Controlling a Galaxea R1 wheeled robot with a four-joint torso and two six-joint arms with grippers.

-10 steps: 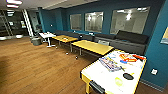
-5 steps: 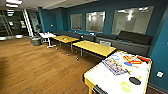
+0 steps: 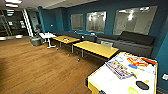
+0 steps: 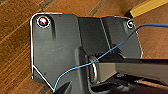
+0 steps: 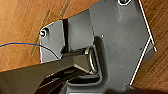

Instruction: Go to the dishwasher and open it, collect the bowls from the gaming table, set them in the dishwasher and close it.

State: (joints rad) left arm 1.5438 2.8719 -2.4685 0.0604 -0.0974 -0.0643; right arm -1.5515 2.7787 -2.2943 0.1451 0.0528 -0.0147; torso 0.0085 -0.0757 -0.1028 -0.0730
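A wide brown wooden floor [image 3: 37, 67] is left free at the left, yellow-topped tables [image 3: 96, 48] are ranged along the far sofa wall, and a white-topped game table [image 3: 120, 77] stands near right; the dishwasher is not made out here, and neither gripper's state can be told.

Wood-plank floor [image 3: 37, 67], slight sheen; tables [image 3: 96, 48] smooth pale wood; sofa [image 3: 130, 41] matt dark.

Open wooden floor [image 3: 37, 67] spreads across the left and middle of the room, free for passage; a white-topped games table [image 3: 120, 77] cluttered with coloured items blocks the near right; two yellow tables [image 3: 95, 48] stand beyond it beside a dark sofa [image 3: 130, 41] along the blue wall; a small white table [image 3: 48, 36] stands further back.
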